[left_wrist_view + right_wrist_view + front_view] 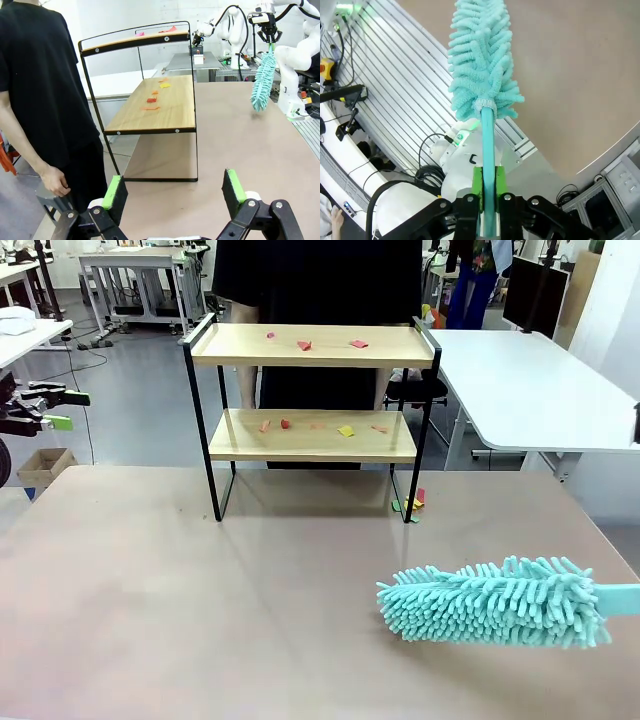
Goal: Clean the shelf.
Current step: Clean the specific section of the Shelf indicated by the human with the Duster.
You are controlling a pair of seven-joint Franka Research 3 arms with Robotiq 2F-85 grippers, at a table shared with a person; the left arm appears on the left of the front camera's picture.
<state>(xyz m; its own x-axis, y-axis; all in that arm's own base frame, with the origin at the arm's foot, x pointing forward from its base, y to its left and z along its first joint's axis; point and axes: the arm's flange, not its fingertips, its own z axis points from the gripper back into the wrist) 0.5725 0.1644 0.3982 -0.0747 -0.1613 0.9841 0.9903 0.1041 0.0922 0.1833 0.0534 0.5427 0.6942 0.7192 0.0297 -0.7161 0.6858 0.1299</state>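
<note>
Shelf (240,345) at upper centre of the front view, coloured scraps (305,344) on both boards. Right gripper (488,177) clamps the handle of the teal duster (495,602), lower right. Left gripper (174,182) stands wide and empty.

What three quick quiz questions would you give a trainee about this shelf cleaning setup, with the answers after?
1. True or false: the right tool is shut on the handle of the duster.
2. Where do the coloured scraps lie? A: on the top board alone. B: on both boards of the shelf and on the table by one leg. C: on the lower board alone.
3. Fill in: the jaws of the left tool stand ____.
Key: 1 true; 2 B; 3 open.
</note>
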